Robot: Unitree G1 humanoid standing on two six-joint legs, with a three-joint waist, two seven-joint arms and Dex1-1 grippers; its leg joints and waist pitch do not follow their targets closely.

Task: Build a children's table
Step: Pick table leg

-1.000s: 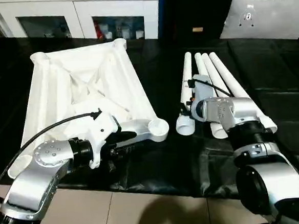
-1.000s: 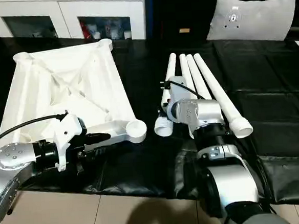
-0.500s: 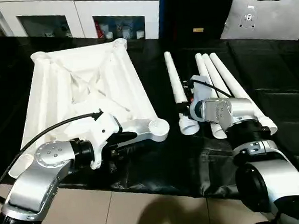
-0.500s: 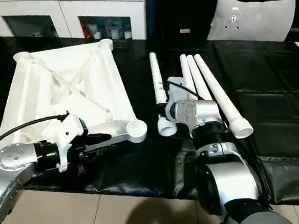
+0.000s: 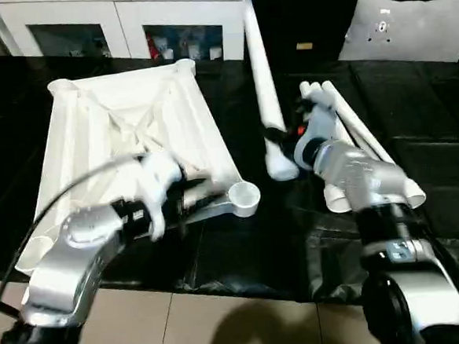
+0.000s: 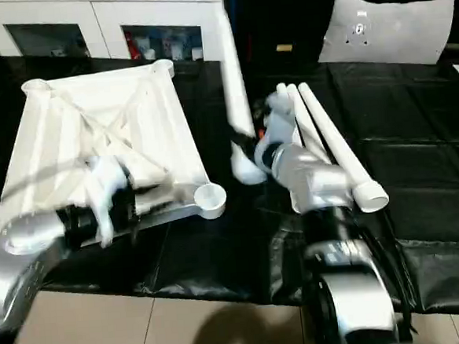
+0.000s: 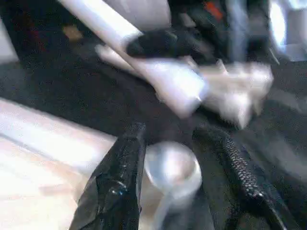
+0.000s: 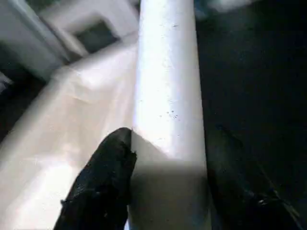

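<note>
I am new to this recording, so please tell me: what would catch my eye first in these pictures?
First, the white table leg that the right end effector grips and lifts, tilted up above the black workbench. Left of it lies the table top, ribbed underside up, with the left end effector at its near corner socket. The other legs rest on the right.

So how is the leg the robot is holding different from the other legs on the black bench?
The held leg is lifted and tilted, clamped in the right gripper; the other legs lie flat on the workbench, untouched. The held leg stands alone; the others rest side by side. All are white, round and tapered.
</note>
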